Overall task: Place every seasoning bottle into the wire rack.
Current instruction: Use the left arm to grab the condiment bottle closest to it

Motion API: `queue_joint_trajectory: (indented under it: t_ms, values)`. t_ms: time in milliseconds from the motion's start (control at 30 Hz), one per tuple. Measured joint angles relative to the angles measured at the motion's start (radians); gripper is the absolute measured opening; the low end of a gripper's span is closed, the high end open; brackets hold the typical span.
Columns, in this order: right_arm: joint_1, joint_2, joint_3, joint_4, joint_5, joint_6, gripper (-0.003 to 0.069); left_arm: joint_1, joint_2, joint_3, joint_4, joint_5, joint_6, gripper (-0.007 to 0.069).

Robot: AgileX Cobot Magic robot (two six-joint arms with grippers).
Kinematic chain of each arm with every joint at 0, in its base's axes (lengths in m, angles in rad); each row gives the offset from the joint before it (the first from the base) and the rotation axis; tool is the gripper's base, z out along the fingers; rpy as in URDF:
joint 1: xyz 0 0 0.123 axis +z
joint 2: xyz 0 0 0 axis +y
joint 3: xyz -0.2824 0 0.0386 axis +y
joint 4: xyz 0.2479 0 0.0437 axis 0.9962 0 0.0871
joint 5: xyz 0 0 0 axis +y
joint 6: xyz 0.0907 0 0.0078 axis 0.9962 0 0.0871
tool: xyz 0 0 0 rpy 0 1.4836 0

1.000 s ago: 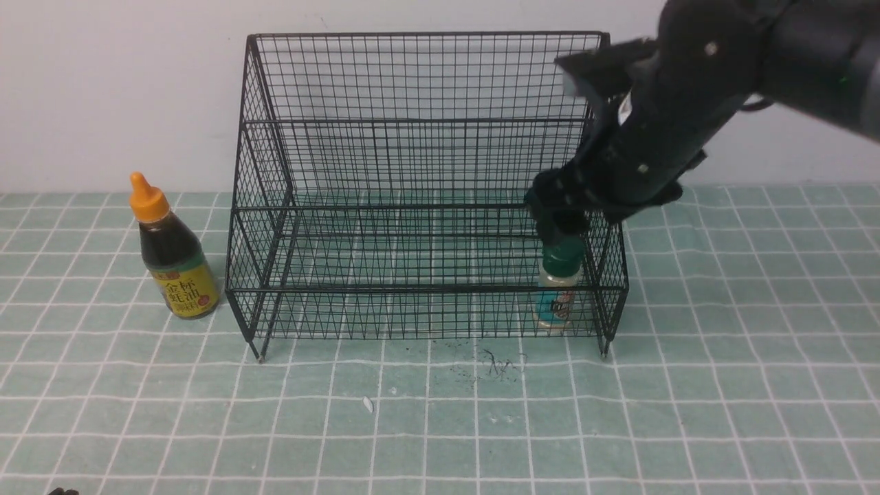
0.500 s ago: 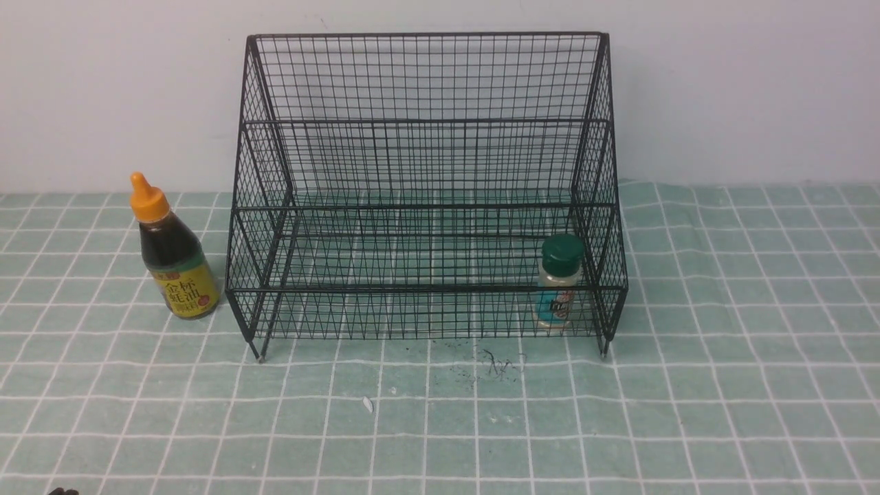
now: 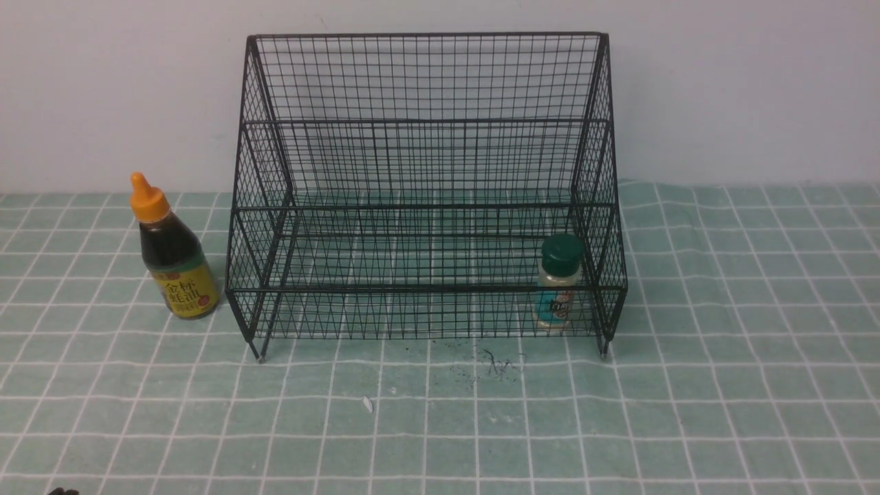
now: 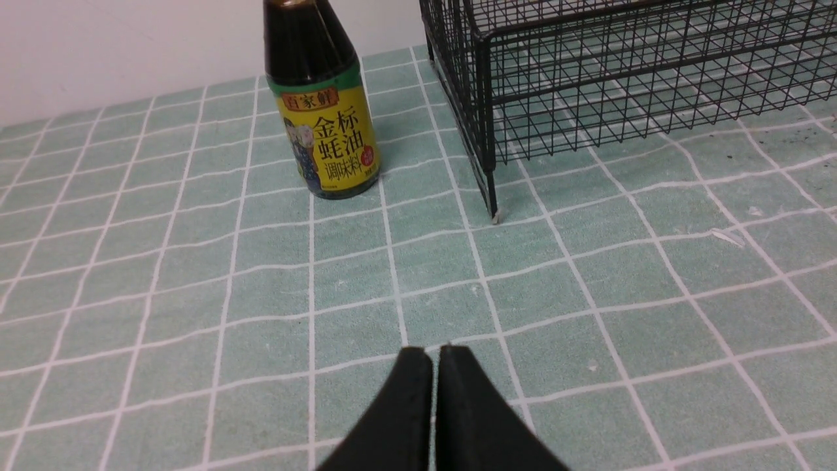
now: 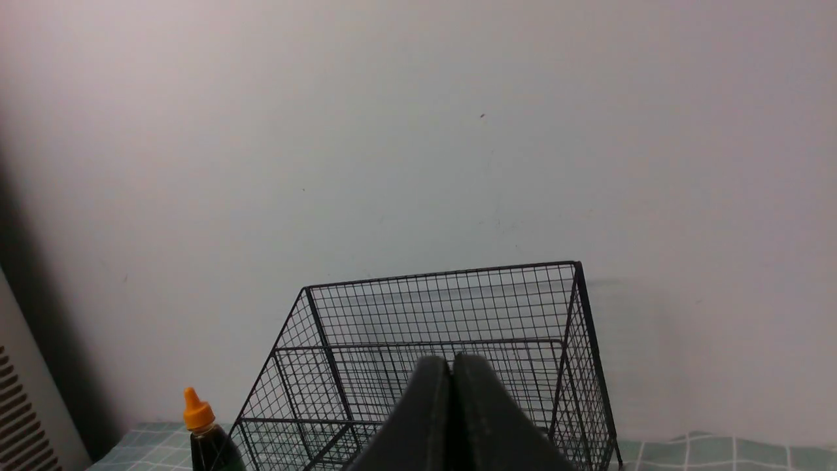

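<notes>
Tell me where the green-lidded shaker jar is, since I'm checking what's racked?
Front view: the clear shaker jar with dark green lid stands inside the black wire-mesh rack, near its right side.

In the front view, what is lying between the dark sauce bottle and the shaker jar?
The left side of the wire rack stands between the sauce bottle and the shaker jar, as the front view shows.

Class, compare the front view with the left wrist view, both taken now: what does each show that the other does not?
Only the front view: the short clear shaker jar with the dark green lid, inside the rack, and the sauce bottle's orange pointed cap.

Only the left wrist view: the left hand's dark fingertips, shut.

Both: the dark sauce bottle with the yellow-green label, outside the black wire-mesh rack, and the green table with white grid lines.
</notes>
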Motion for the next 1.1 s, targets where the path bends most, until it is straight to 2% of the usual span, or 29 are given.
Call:
queue_joint_trajectory:
  t_ms: [200,400,533,767,967,1033,1100]
  values:
    - [0.000,-0.042,0.067,0.063,0.004,0.008,-0.0012,0.000,0.000,0.000,0.000,0.000,0.000,-0.0006]
    - [0.000,-0.042,0.072,0.065,0.016,0.003,-0.0012,0.000,0.000,0.000,0.000,0.000,0.000,-0.0006]
    - [0.000,-0.042,0.081,0.060,0.003,-0.060,-0.0012,0.000,0.000,0.000,0.000,0.000,0.000,-0.0006]
    - [0.000,-0.042,0.163,0.109,-0.081,-0.253,-0.0012,0.000,0.000,0.000,0.000,0.000,0.000,-0.0006]
    - [0.000,-0.042,0.222,0.118,-0.082,-0.275,-0.0012,0.000,0.000,0.000,0.000,0.000,0.000,-0.0006]
    - [-0.030,-0.042,0.250,0.118,-0.082,-0.279,-0.0012,0.000,0.000,0.000,-0.001,0.000,0.000,-0.0006]
    - [-0.100,-0.042,0.277,0.118,-0.082,-0.279,-0.0012,0.000,0.000,0.000,-0.001,0.000,0.000,-0.0006]
